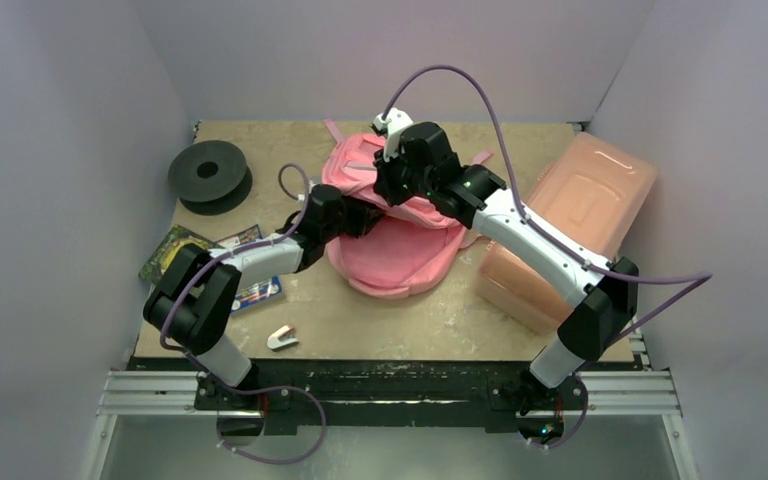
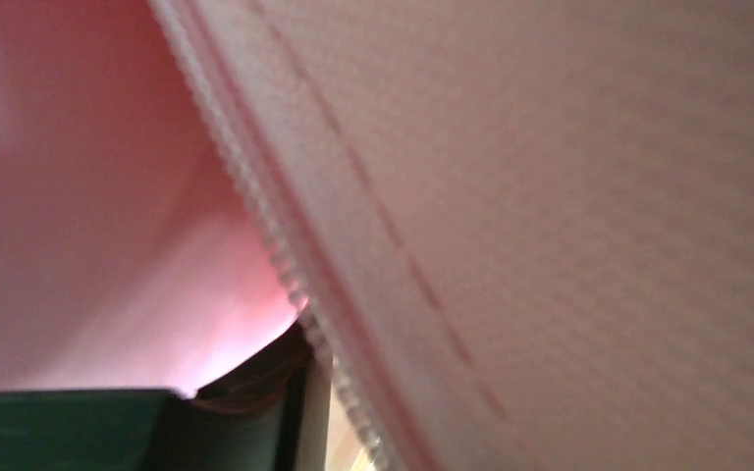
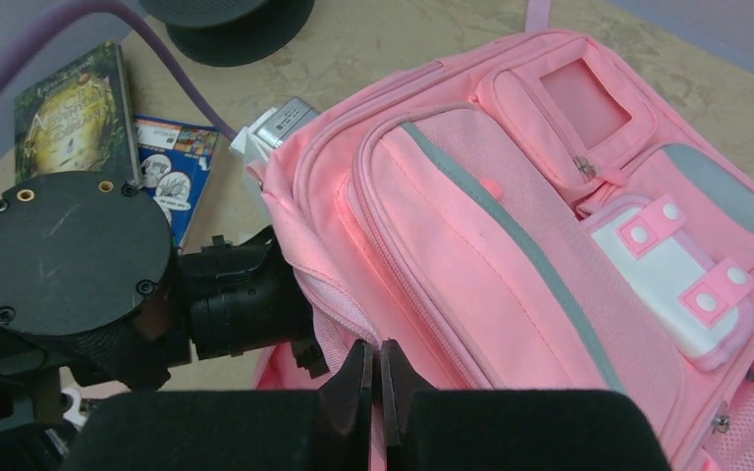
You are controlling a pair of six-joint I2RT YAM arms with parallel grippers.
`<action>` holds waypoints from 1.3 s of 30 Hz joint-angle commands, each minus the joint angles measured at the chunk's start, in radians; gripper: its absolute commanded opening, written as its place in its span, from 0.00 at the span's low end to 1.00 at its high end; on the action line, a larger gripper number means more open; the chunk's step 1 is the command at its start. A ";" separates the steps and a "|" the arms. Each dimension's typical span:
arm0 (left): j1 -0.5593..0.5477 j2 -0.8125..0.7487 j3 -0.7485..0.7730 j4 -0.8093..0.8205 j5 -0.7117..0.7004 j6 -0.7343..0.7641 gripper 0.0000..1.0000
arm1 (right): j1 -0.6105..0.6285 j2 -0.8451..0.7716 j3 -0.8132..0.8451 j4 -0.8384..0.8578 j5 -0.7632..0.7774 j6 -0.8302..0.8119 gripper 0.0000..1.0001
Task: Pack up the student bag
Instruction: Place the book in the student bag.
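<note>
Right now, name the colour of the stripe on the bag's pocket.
Grey stripe on the pink bag; right wrist view shows it best.

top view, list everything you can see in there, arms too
backpack: 1, pink, table centre
box: 1, salmon with lid, right side
spool: 1, black, far left corner
books: at least 2, green and blue, left edge, partly under the left arm
small item: 1, white, near edge, left of centre
table: 1, beige
left gripper: 1, black, in the backpack's open mouth, jaws hidden
right gripper: 1, black, shut at the backpack's rim
</note>
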 commanded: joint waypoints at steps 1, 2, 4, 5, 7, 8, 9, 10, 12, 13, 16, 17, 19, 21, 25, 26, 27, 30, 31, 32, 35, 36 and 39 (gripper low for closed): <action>-0.027 -0.006 0.174 -0.377 0.014 -0.063 0.29 | -0.013 -0.026 0.039 0.086 0.044 0.010 0.00; -0.028 -0.017 0.175 -0.432 0.004 -0.066 0.40 | -0.013 -0.023 0.040 0.083 0.054 0.003 0.00; -0.028 -0.045 0.167 -0.501 0.005 -0.057 0.60 | -0.013 -0.021 0.040 0.087 0.069 -0.006 0.00; -0.028 -0.057 0.165 -0.529 0.020 -0.063 0.63 | -0.013 -0.019 0.039 0.092 0.073 -0.009 0.00; -0.028 -0.070 0.175 -0.576 0.070 -0.075 0.63 | -0.013 -0.012 0.044 0.093 0.079 -0.013 0.00; -0.027 -0.067 0.191 -0.646 0.097 -0.081 0.65 | -0.013 -0.008 0.045 0.092 0.078 -0.014 0.00; -0.024 -0.059 0.216 -0.686 0.131 -0.074 0.65 | -0.013 -0.008 0.046 0.093 0.079 -0.014 0.00; -0.022 -0.053 0.226 -0.691 0.165 -0.061 0.65 | -0.013 -0.006 0.048 0.093 0.081 -0.014 0.00; -0.022 -0.075 0.196 -0.648 0.185 -0.046 0.65 | -0.012 -0.009 0.044 0.090 0.090 -0.017 0.00; -0.022 -0.095 0.171 -0.640 0.185 -0.037 0.65 | -0.013 -0.011 0.040 0.090 0.096 -0.020 0.00; -0.018 -0.184 0.131 -0.644 0.156 0.063 0.66 | -0.012 -0.016 0.017 0.089 0.127 -0.033 0.00; -0.014 -0.222 0.116 -0.647 0.154 0.111 0.66 | -0.012 -0.016 0.008 0.091 0.135 -0.042 0.00; 0.001 -0.313 0.078 -0.654 0.168 0.229 0.67 | -0.013 -0.016 -0.013 0.096 0.145 -0.066 0.00; 0.034 -0.431 0.005 -0.635 0.214 0.340 0.67 | -0.012 -0.013 -0.034 0.098 0.179 -0.086 0.00; 0.109 -0.726 -0.072 -0.755 0.300 0.577 0.67 | -0.013 -0.011 -0.109 0.092 0.193 -0.124 0.00; 0.115 -0.807 -0.060 -0.826 0.290 0.637 0.68 | -0.013 -0.011 -0.140 0.096 0.163 -0.126 0.04; 0.117 -0.878 -0.033 -0.921 0.267 0.688 0.69 | -0.012 -0.009 -0.167 0.105 0.105 -0.118 0.11; 0.117 -1.053 0.072 -1.198 0.148 0.798 0.70 | -0.004 0.002 -0.276 0.224 -0.233 -0.020 0.36; 0.117 -1.113 0.115 -1.264 0.091 0.816 0.71 | 0.006 0.008 -0.312 0.285 -0.362 0.025 0.42; 0.117 -1.152 0.139 -1.320 0.038 0.825 0.72 | 0.027 0.014 -0.334 0.345 -0.429 0.070 0.49; 0.117 -1.234 0.228 -1.443 -0.120 0.823 0.72 | 0.117 0.033 -0.306 0.404 -0.318 0.131 0.72; 0.117 -1.253 0.246 -1.467 -0.158 0.822 0.72 | 0.139 0.047 -0.276 0.412 -0.260 0.149 0.76; 0.117 -1.288 0.289 -1.527 -0.238 0.815 0.72 | 0.173 0.141 -0.192 0.499 -0.235 0.281 0.89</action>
